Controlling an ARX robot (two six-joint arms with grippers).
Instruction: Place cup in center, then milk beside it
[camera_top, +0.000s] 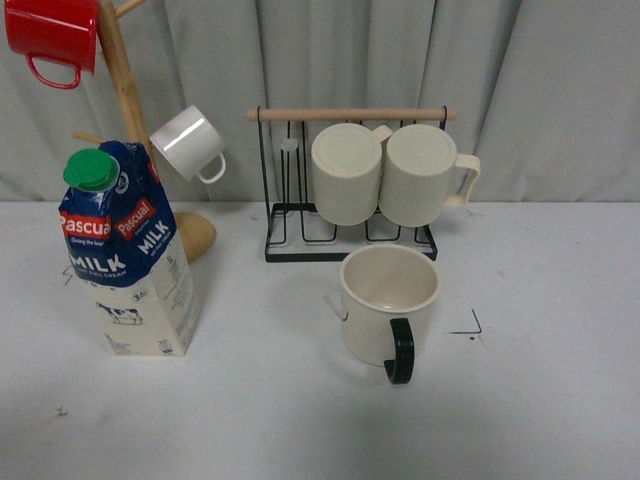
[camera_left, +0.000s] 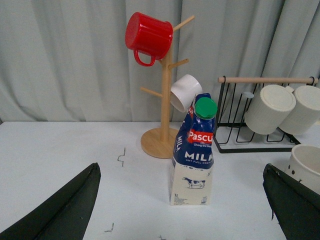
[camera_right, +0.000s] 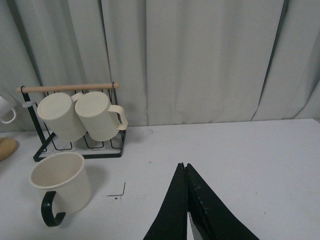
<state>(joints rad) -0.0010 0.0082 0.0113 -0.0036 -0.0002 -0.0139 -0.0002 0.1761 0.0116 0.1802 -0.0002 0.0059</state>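
You've got the cup (camera_top: 388, 300) upright on the table (camera_top: 300, 430) just in front of the mug rack (camera_top: 350, 114), where two mugs (camera_top: 347, 175) hang side by side, and the milk carton (camera_top: 128, 260) stands well off to its left, before the mug tree (camera_top: 121, 80).

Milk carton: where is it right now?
In the front view the milk carton stands upright on the left, beside the wooden mug tree, apart from the cup.

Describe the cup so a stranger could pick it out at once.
Find the black wire rack by the curtain. The cup stands upright on the table just before it. Unlike the two ribbed mugs on the rack, it is smooth-sided with a black handle.
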